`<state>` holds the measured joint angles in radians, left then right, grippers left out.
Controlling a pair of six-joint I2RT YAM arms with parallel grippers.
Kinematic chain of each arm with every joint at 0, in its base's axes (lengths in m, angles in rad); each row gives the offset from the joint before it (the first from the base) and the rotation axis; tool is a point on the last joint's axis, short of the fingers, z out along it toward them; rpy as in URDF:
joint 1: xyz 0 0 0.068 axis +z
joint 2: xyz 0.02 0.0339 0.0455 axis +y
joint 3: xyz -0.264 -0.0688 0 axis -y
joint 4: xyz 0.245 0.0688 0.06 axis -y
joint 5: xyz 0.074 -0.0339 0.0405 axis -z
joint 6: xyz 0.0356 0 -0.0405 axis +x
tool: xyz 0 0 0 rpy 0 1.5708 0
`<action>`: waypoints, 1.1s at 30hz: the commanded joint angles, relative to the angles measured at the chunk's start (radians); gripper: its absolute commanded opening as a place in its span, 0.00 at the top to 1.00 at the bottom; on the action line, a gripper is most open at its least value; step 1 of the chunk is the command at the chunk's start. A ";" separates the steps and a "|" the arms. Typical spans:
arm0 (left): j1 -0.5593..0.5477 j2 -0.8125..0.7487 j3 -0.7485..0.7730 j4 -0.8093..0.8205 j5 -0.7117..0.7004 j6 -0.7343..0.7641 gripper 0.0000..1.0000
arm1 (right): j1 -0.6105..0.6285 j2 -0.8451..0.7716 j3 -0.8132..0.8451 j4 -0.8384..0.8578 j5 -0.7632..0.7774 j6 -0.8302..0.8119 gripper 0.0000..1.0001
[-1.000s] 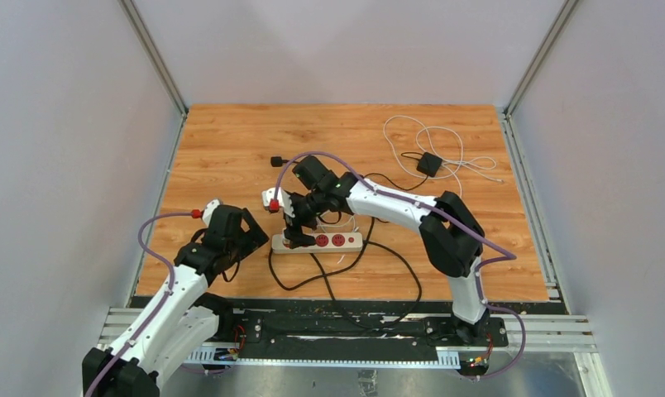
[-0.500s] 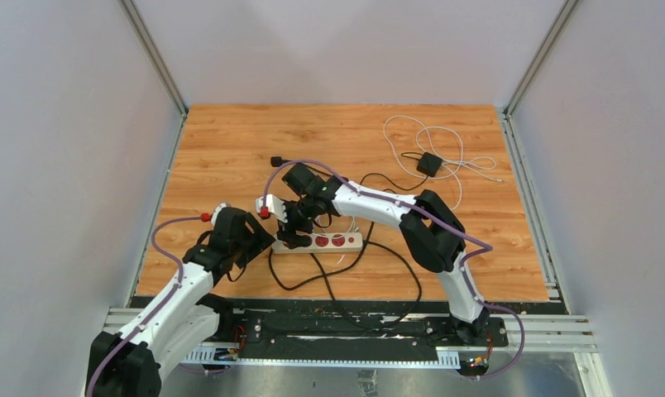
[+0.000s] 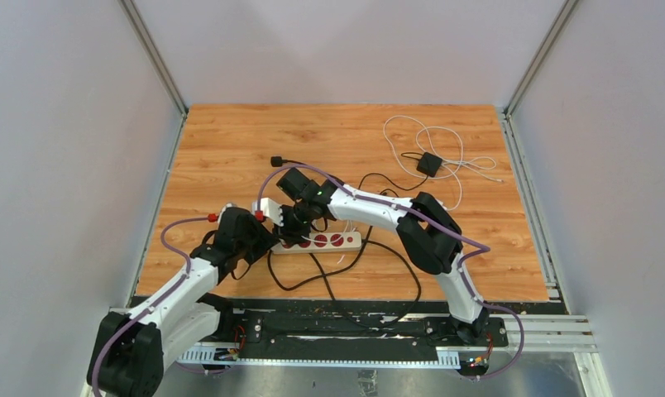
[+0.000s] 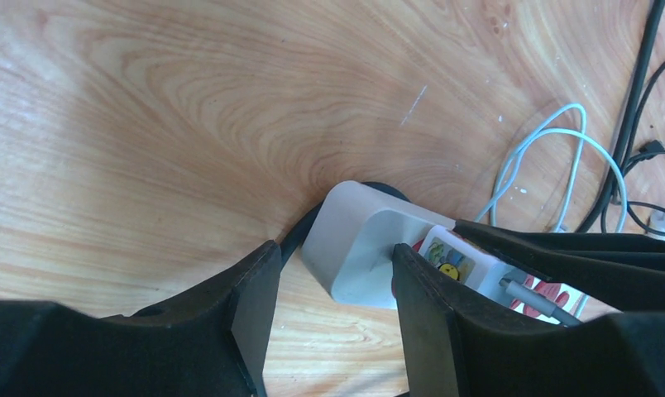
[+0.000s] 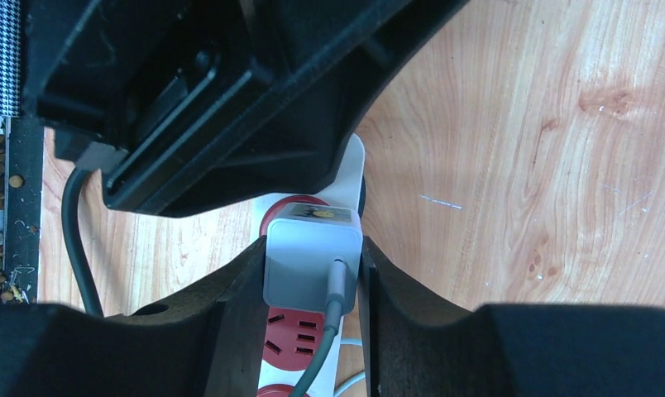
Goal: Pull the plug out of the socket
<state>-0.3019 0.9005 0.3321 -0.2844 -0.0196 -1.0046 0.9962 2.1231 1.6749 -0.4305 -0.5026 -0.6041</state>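
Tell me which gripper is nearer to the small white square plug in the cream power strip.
Right. The right gripper clamps the small white square plug between its fingers; the left gripper straddles the cream power strip's end, beside the plug.

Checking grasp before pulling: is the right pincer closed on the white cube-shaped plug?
Yes, the right pincer touches both sides of the white cube-shaped plug.

Left pincer (image 4: 333, 252) now astride socket (image 4: 362, 240) end.
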 commanded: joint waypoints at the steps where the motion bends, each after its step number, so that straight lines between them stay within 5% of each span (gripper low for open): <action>1: 0.009 0.048 -0.019 0.057 0.014 -0.003 0.45 | 0.025 0.037 0.014 -0.018 0.059 0.011 0.65; 8: 0.009 0.133 -0.014 0.079 0.014 -0.005 0.64 | 0.034 0.026 0.004 -0.003 0.120 0.003 0.99; 15: 0.009 0.241 0.015 0.073 0.054 0.015 0.86 | 0.050 -0.018 -0.046 0.048 0.171 -0.001 1.00; 28: 0.009 0.290 -0.010 0.052 0.133 0.099 0.87 | 0.048 -0.020 -0.062 0.179 0.411 0.329 1.00; 33: 0.009 0.262 -0.027 0.043 0.131 0.119 0.87 | 0.047 -0.019 -0.065 0.184 0.612 0.500 1.00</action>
<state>-0.2634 1.1538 0.3847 -0.0238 0.0463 -0.9466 1.0470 2.0792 1.6238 -0.3679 -0.1883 -0.3180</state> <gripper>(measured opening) 0.128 0.424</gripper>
